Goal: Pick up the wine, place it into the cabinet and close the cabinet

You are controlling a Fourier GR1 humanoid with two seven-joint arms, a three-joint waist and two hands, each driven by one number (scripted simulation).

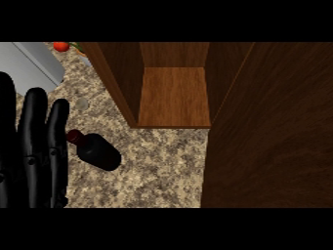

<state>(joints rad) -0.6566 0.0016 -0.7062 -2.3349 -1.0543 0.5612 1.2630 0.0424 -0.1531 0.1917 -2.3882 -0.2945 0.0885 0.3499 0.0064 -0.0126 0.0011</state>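
A dark wine bottle [96, 150] with a dark red cap stands upright on the speckled counter [161, 166], in front of the cabinet and a little to its left. The wooden cabinet [175, 95] stands open, its inner shelf bare. Its door [280, 127] is swung out toward me and fills the right side of the view. My left hand [25, 146] is at the left edge with straight fingers pointing up, resting just left of the bottle; whether it touches the bottle is unclear. My right hand does not show.
A grey metal surface [32, 61] lies at the top left, with a red object [61, 46] behind it. A small pale round thing [82, 103] sits on the counter above the bottle.
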